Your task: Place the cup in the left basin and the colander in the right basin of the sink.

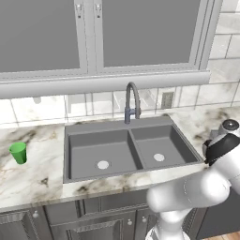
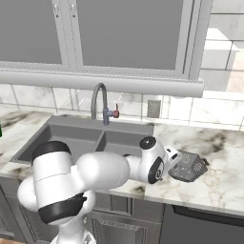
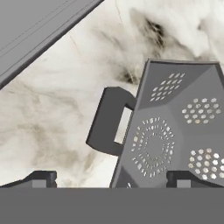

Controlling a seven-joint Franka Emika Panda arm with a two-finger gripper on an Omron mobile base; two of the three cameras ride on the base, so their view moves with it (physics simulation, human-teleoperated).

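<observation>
On the marble counter [image 2: 224, 157] right of the sink [image 1: 126, 150], colander [image 2: 189, 167] resting, gripper [image 3: 111, 178] spread wide just above it, grasping nothing, cup [image 1: 18, 153] far left on counter.

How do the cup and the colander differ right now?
The cup is bright green, plain and upright on the counter left of the sink; the colander is dark grey, perforated, faceted and has a handle, right of the sink. The colander lies beside the open gripper; the cup stands far from it. Neither is in a basin.
</observation>
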